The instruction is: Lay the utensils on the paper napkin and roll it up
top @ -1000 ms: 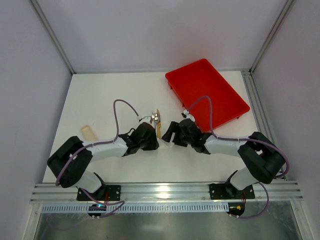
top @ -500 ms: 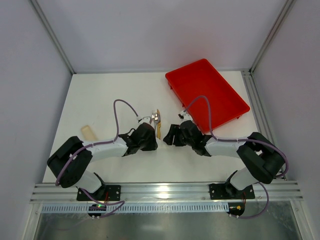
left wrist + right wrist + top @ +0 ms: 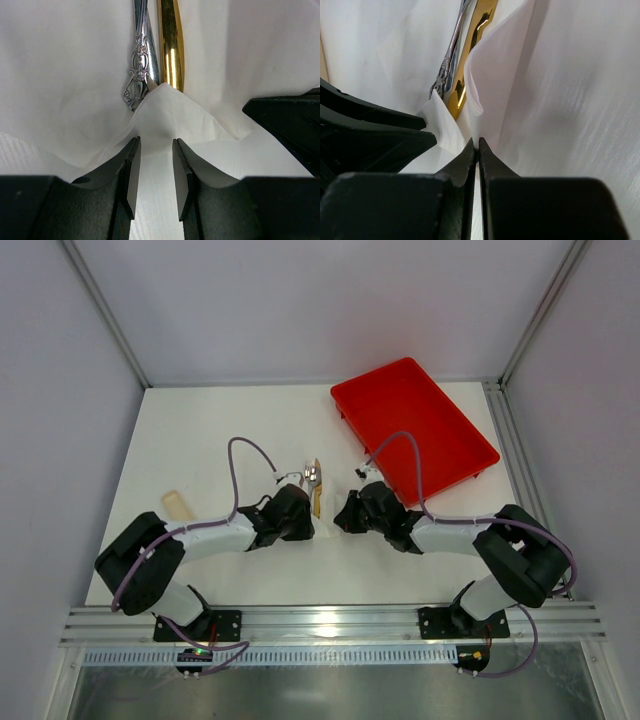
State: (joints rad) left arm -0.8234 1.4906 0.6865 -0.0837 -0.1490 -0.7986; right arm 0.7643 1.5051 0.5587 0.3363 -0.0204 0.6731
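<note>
Three utensils lie side by side on the paper napkin [image 3: 235, 60]: an ornate silver handle [image 3: 141, 75], another silver one and a golden handle [image 3: 171, 50]. Their shiny heads [image 3: 314, 476] stick out between the arms in the top view. A folded corner of the napkin covers the handle ends. My right gripper [image 3: 479, 142] is shut on a raised fold of the napkin [image 3: 495, 75], just right of the golden handle [image 3: 458, 95]. My left gripper [image 3: 156, 142] sits just in front of the folded corner. It is open, with a narrow gap and only white sheet showing between the fingers.
A red tray [image 3: 412, 430] stands at the back right, close behind the right arm. A small tan object [image 3: 178, 505] lies at the left by the left arm's elbow. The two gripper heads [image 3: 322, 514] almost touch.
My right gripper has closed from wide open onto the napkin fold. The left gripper has stayed in place.
</note>
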